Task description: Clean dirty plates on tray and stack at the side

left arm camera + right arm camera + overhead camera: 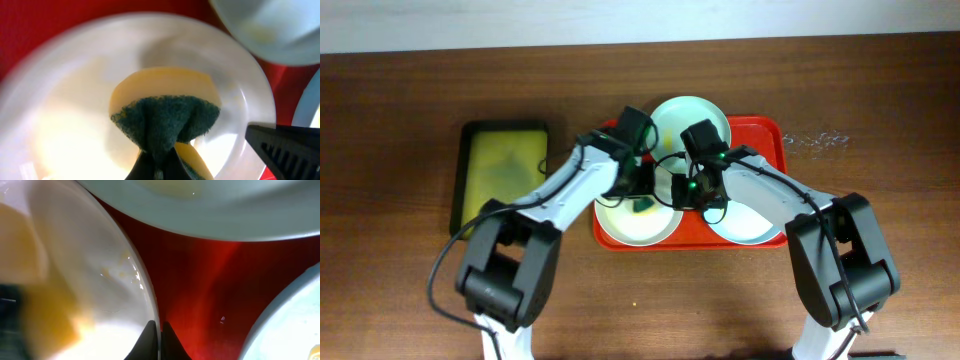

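The left tool (642, 195) is clamped on a sponge (165, 107) and presses it onto the white plate (75, 115), which sits at the left front of the tray (200, 280). The right tool (159, 337) is pinched shut on that plate's rim. It's a thin hold, and I think a hard scrub could slip it and send the plate skidding into the mint plate (692, 112) just behind. The wrists crowd each other. A third plate (755, 228) lies on the right, and a black-rimmed tray (505, 175) occupies the surface (400, 250) on the left.
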